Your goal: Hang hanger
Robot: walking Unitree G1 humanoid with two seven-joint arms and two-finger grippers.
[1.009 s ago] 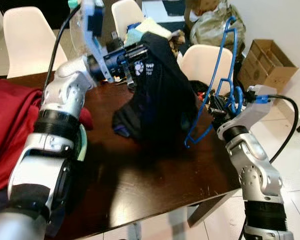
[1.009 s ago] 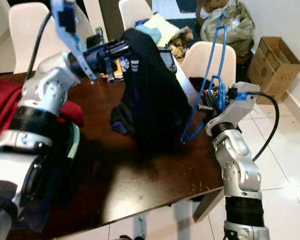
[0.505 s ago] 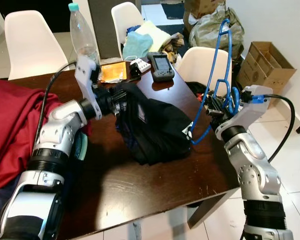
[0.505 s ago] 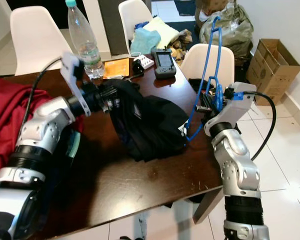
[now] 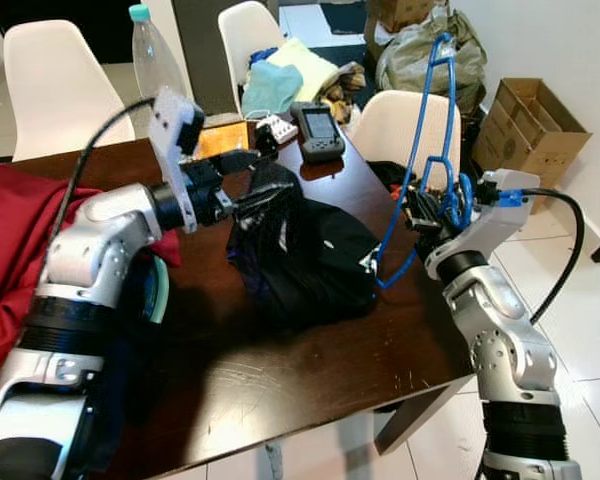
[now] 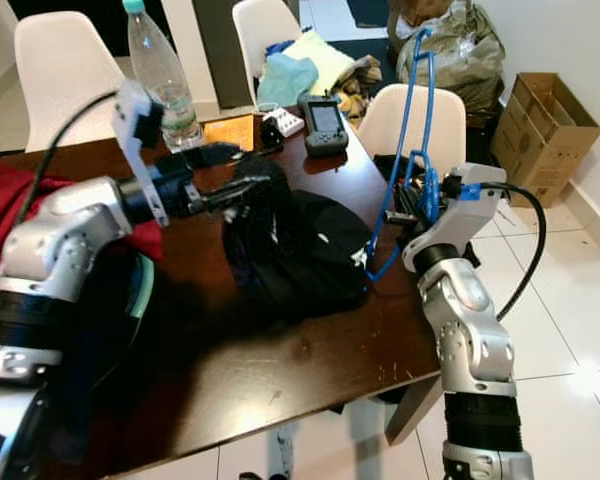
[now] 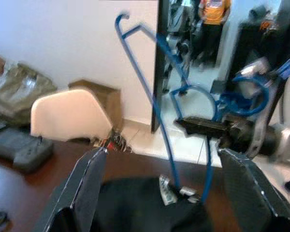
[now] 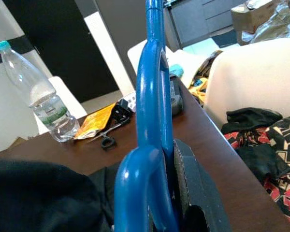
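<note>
A blue wire hanger [image 5: 430, 120] stands upright at the table's right edge, with my right gripper [image 5: 432, 208] shut on its lower part. One shoulder end points up, and its low end touches the black garment [image 5: 310, 250], which lies in a heap on the dark table [image 5: 310, 380]. My left gripper [image 5: 242, 180] hovers at the garment's far left edge, open, with nothing between its fingers. In the left wrist view the hanger [image 7: 145, 72] stands beyond the spread fingers [image 7: 82, 193]. The right wrist view looks along the hanger's blue wire [image 8: 152, 96].
A red cloth [image 5: 10, 230] covers the table's left side. At the far edge are a water bottle [image 5: 152, 55], an orange packet [image 5: 225, 138] and a grey handheld device [image 5: 318, 130]. White chairs [image 5: 405, 125] ring the table. A cardboard box [image 5: 525, 120] sits on the floor at right.
My left gripper brought the black garment down from high in the air onto the table, then let go and opened. My right gripper has kept the hanger almost still.
</note>
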